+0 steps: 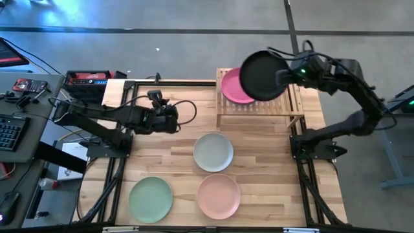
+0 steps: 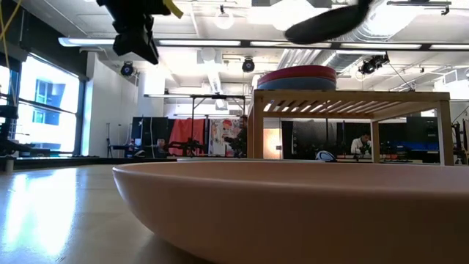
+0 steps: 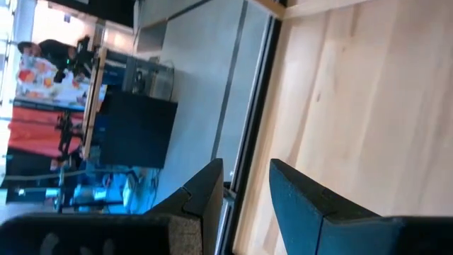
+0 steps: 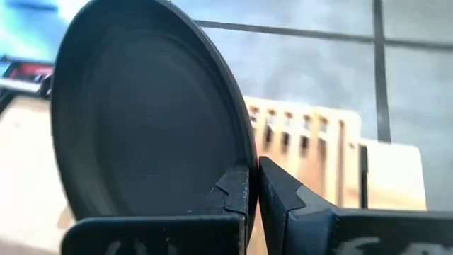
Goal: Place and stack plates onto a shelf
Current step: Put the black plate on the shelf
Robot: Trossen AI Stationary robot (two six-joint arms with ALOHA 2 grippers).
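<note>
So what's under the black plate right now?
Held by the right gripper, the black plate hangs over the shelf and covers part of the pink-topped stack; beneath is hidden.

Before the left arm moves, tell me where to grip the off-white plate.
Grip the off-white plate at its left rim, the edge nearest the left gripper. It lies flat and shallow on the table, so probably only the thin raised rim offers the fingers purchase.

The round matte black plate [image 1: 262, 76] covers part of the magenta plate [image 1: 230, 88] on the light-wood slatted shelf [image 1: 259, 111] (plates beneath cannot be told); the peach-pink plate [image 2: 293, 213] fills the low view, cut off.
</note>
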